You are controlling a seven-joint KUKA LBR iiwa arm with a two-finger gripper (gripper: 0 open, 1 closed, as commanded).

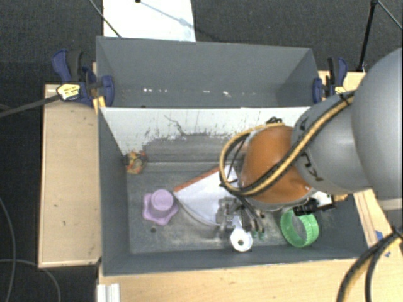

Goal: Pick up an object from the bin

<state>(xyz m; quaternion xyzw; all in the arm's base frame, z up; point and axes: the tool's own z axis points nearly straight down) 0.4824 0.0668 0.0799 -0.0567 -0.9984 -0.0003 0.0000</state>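
- Camera view puts your gripper (239, 222) low in the bin (113, 200), just on the far side of a small white spool (240, 240) — touching or nearly.
- Whether it is spread or closed, you cannot tell.
- The spool lies toward the bin's near wall from the gripper — a green tape ring (300, 228) sits just right of the spool.

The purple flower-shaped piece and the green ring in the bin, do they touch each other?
Apart. The camera view shows the purple flower-shaped piece at the left and the green ring at the right, with a white sheet between them.
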